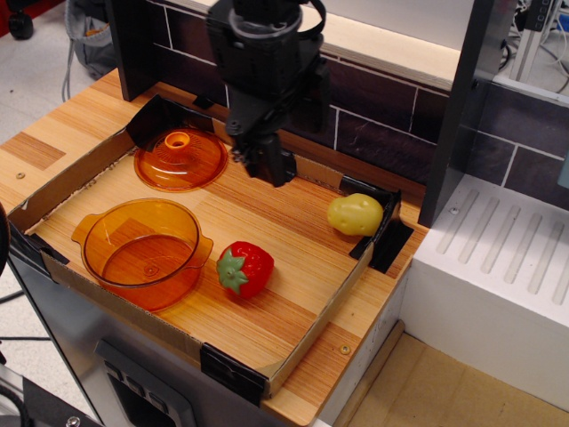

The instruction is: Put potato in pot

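The pale-yellow potato (pixel 355 214) lies on the wooden tray floor in the far right corner, against the cardboard rim. The translucent orange pot (pixel 142 251) stands upright and empty at the front left. My black gripper (pixel 286 147) hangs above the back middle of the tray, left of and higher than the potato, well apart from it. Its jaws stand apart with nothing between them. One finger (pixel 272 163) points down toward the tray; the other is partly hidden behind the gripper body.
A domed orange lid (pixel 180 158) lies at the back left. A red toy strawberry (pixel 245 269) lies between pot and potato. A low cardboard rim (pixel 316 325) rings the tray. A dark tiled wall (pixel 373 116) runs behind; a white drainer (pixel 502 267) stands to the right.
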Motion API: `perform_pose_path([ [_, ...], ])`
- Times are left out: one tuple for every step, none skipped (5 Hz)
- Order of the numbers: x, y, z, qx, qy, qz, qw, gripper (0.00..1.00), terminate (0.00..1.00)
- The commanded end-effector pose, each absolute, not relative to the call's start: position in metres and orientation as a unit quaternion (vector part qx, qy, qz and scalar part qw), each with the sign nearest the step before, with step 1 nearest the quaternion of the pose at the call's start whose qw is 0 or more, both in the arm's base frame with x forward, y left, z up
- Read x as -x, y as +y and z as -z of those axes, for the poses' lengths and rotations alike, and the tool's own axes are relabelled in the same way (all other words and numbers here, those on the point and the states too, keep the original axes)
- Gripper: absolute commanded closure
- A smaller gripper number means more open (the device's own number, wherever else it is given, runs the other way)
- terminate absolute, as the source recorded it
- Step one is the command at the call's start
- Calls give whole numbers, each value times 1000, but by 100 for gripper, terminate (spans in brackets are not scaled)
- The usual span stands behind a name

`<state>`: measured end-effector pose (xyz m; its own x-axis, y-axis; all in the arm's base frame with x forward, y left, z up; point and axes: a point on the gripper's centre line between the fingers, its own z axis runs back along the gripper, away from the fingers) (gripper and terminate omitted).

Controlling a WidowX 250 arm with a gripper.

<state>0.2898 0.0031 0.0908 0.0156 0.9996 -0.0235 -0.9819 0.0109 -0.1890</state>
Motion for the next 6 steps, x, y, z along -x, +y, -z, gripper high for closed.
perform_pose_path([
  [-311,2,-84,75,-15,-687,723,0,0],
  [-311,-5,-73,68,-5,-683,727,0,0],
  [-310,-13,-58,67,-6,-678,732,0,0],
  [-312,-21,-50,72,-21,-674,735,0,0],
  [-314,-29,-39,79,-23,-671,736,0,0],
  [-318,-35,-33,82,-44,-669,737,0,0],
])
